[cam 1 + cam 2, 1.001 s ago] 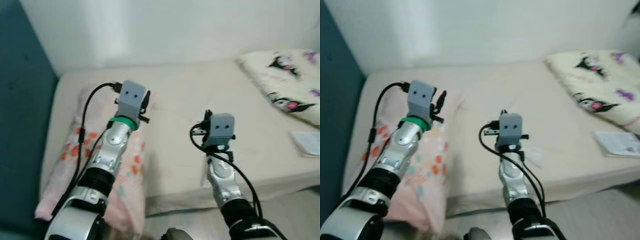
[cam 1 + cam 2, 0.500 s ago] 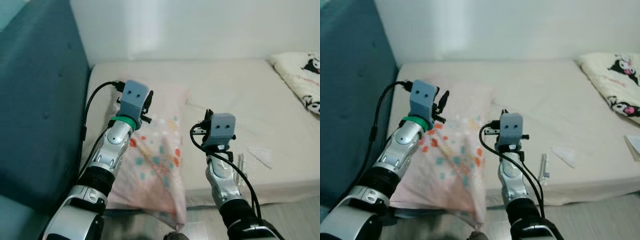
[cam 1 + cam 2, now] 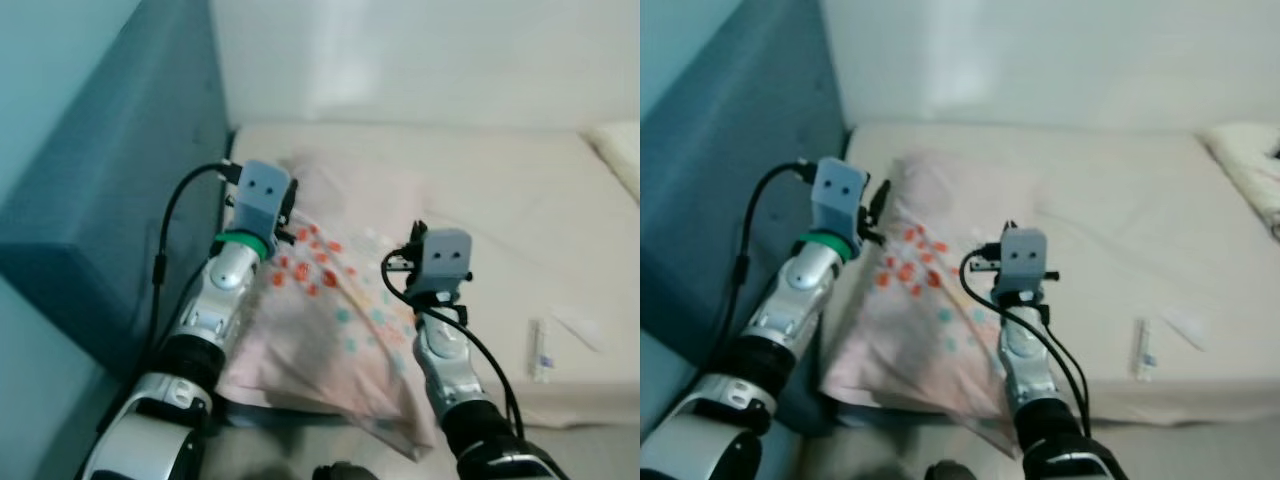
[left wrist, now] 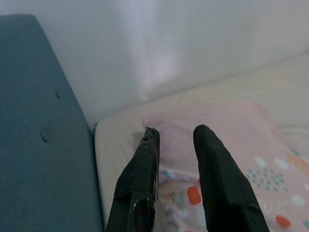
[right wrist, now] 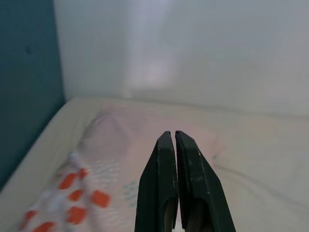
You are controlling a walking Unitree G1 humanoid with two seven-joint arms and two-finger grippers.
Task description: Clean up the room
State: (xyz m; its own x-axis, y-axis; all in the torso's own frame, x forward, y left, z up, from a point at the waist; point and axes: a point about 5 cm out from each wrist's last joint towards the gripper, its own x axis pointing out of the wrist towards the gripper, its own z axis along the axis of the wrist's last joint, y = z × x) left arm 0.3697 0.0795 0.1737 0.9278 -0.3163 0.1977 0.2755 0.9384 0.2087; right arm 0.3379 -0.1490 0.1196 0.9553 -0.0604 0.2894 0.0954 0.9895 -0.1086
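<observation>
Soft, even indoor light with motion blur smearing both head views.

A bright vertical band of glare is washing over the plain white wall (image 3: pixel 400 60) behind the cream-sheeted bed (image 3: pixel 500 200), and the same pale streak is glowing in both wrist views. The head views are looking hazy and soft, the orange and teal dots on the pale pink fabric pillow (image 3: pixel 330 300) smearing into blobs, and the small white items near the bed's front edge are too blurred to identify. The dark teal padded headboard (image 3: pixel 110 190) is sitting in flatter, dimmer light. Shadows are lying faint and diffuse, darkest under the pillow's front edge. In the wrist views the long black end effector fingers (image 4: pixel 140 183) are appearing close and slightly out of focus.
</observation>
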